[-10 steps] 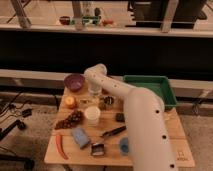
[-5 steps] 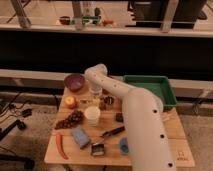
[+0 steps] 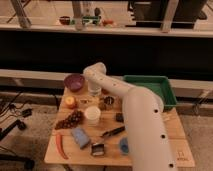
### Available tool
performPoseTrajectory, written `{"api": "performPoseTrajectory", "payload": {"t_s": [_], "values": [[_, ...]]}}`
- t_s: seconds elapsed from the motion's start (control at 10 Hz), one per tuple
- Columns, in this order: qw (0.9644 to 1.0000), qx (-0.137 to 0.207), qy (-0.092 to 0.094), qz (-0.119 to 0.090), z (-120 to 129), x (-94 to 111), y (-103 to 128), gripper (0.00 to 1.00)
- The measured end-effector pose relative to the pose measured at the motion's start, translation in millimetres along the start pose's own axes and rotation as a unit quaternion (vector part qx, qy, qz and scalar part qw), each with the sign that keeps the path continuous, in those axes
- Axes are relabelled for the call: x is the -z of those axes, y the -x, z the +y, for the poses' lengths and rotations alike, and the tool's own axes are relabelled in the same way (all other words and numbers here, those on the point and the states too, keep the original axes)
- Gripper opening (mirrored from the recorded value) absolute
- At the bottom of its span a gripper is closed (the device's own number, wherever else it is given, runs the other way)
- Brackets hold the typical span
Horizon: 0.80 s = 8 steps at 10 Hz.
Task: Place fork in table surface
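Light-brown wood forms the rectangular surface [image 3: 172,127], the largest thing in view. Across it arches the white arm [image 3: 142,115], from the near right corner to the far left. There its hand [image 3: 94,90] hangs down just beside a purple bowl [image 3: 74,81]. I cannot tell how wide the hand stands or whether it has hold of anything.

A green plastic tray [image 3: 167,92] sits at the far right edge, its inside partly hidden by the arm. The purple bowl stands at the far left corner, and its contents cannot be made out. A white cup [image 3: 92,115] stands mid-surface, with a small round metal cup [image 3: 107,101] just behind it to the right.

The fork [image 3: 86,101] seems to be the thin pale sliver lying flat on the wood directly below the hand, between an orange fruit [image 3: 70,102] and the metal cup. Its tines cannot be made out.
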Motion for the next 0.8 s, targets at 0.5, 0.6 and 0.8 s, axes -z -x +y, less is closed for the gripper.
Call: {"api": "performPoseTrajectory", "payload": {"t_s": [0.5,0.6,0.8], "values": [[0.9999,-0.001,0.016,-0.003,4.2,-10.2,-1.7,0.79],[0.9999,-0.001,0.016,-0.003,4.4,-10.5,-1.8,0.75],[0.9999,-0.001,0.016,-0.005,4.4,-9.7,-1.5,0.56]]}}
